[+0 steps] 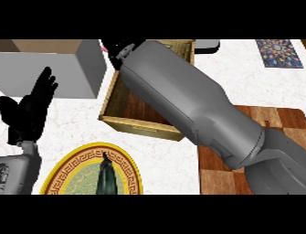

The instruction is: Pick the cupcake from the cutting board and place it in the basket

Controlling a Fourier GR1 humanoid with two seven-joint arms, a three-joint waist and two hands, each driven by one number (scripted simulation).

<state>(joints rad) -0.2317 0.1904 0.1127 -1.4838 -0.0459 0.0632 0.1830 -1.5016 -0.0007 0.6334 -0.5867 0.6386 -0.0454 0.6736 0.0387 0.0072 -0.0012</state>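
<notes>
My right forearm reaches from the lower right across the wooden basket (140, 125) to its far left corner. There my right hand (123, 49) is curled round the cupcake (104, 45), of which only a pink sliver shows beside the black fingers. The hand hangs over the basket's far rim, next to the grey box. The forearm hides much of the basket's inside. The checkered wooden cutting board (285, 122) lies at the right, partly under my arm, and what shows of it is bare. My left hand (29, 109) rests open at the left, fingers up.
A grey box (47, 68) stands at the far left, against the basket's left side. A yellow-rimmed plate (62, 170) with a dark green vegetable on it lies at the near edge. A patterned mat (278, 47) is at the far right.
</notes>
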